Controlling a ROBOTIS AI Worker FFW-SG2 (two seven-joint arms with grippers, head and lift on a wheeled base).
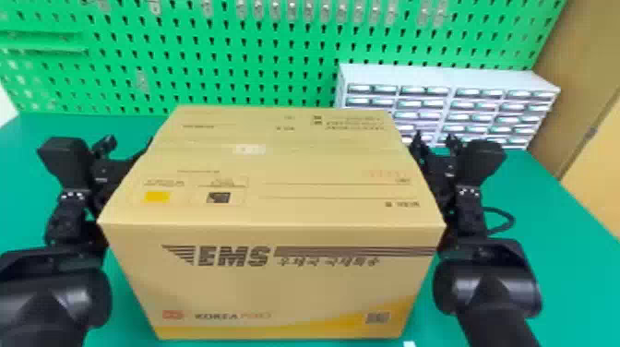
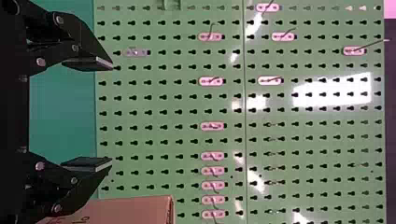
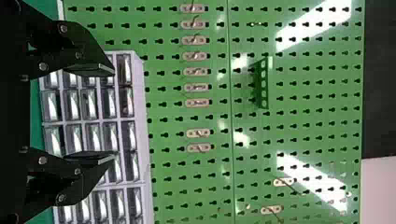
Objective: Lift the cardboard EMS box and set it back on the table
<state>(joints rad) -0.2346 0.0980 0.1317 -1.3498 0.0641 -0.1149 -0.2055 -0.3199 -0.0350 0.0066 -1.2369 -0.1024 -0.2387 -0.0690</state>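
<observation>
Workstation with a green desk, which runs back to an upright green pegboard with rows of keyhole-shaped slots. Small hooks are mounted on the pegboard, several of them in a line near the top of the head view. At the rear right of the desk, in front of the pegboard, stands a white cabinet of small drawers, arranged in rows. A tan panel borders the scene at the far right.

The 2 black arms enter the head view at its lower corners and extend forward, 1 along each side of the cardboard EMS box. The left pincer lies near the box's rear left side; the right pincer lies near its rear right side. Both point toward the pegboard. The wrist views show each pincer unclenched, its 2 flat fingers spread well apart. A black cable loops outward beside the right arm.

The box is upright and closed, between the 2 arms, with its printed top and front faces visible. Whether its base touches the desk cannot be told, nor can the exact contact between its sides and the arms. In the left wrist view, a corner of the box appears beside 1 finger.
</observation>
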